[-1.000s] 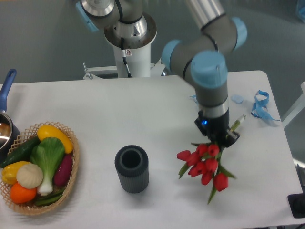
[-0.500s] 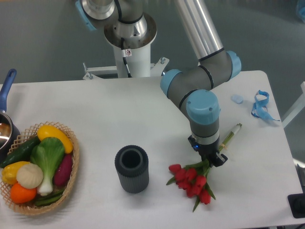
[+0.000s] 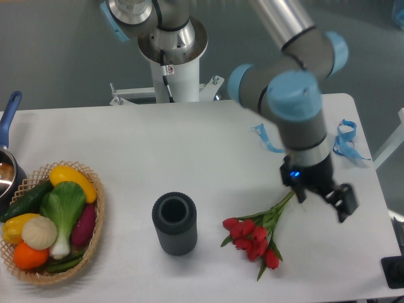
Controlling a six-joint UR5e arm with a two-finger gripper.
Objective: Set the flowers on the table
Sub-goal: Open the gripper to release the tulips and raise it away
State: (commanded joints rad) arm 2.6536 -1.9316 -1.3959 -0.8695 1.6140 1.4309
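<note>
Leftmost, a blue-handled pot (image 3: 7, 151) pokes in at the edge of the white table (image 3: 158, 151), and just beside it a wicker basket (image 3: 95, 218) holds colourful vegetables. Nearer the middle, a dark grey ribbed vase (image 3: 174, 223) stands upright, apart from everything else. To its right the flowers (image 3: 254, 234) lie flat on the table, red heads toward the vase, green stems running up and right toward the tool (image 3: 323, 201). That tool hangs above the stem ends with its fingers spread apart, nothing between them; whether one finger brushes the stems I cannot tell. A strip of blue ribbon (image 3: 264, 140) lies behind the arm, and another blue ribbon loop (image 3: 344, 140) rests near the table's right edge. Behind the table, the arm's white pedestal (image 3: 172, 79) rises against a plain grey floor or wall, and a dark object (image 3: 394, 271) sits at the lower right corner, on the table's edge.
</note>
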